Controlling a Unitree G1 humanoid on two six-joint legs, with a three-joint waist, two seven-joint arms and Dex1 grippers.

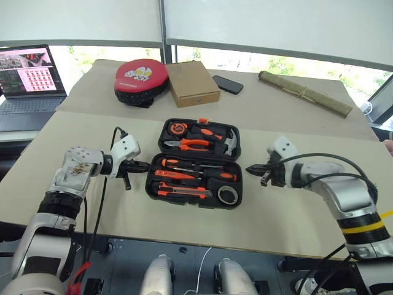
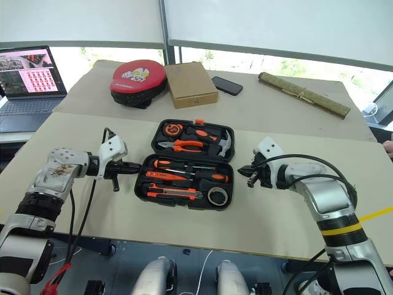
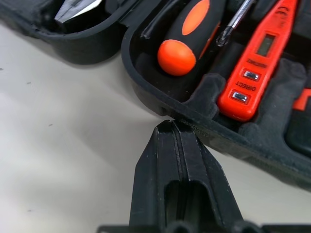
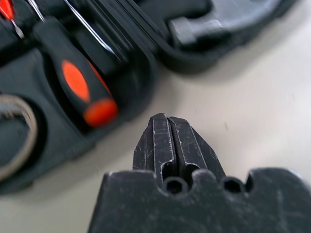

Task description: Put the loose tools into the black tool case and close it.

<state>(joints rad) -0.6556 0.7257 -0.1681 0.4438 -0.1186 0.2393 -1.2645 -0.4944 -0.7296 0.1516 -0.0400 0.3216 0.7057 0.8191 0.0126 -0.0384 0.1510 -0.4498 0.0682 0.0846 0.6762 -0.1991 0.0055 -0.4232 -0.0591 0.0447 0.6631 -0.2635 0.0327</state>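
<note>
Both claws pinched empty, left gripper (image 1: 140,165) at case's nine o'clock, right gripper (image 1: 253,169) at three; tools seated, so hook near half of black tool case (image 1: 194,165) evenly and fold shut.

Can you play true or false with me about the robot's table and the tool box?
1. The black tool case lies open. True.
2. The red round pad sits inside the case. False: it lies on the far part of the table, beside the cardboard box.
3. Both end effectors are shut. True: the left end effector and the right end effector are both closed, empty.
4. The tape roll lies loose on the table. False: it is in the case.
5. A laptop stands at the robot's right. False: at its left.
</note>
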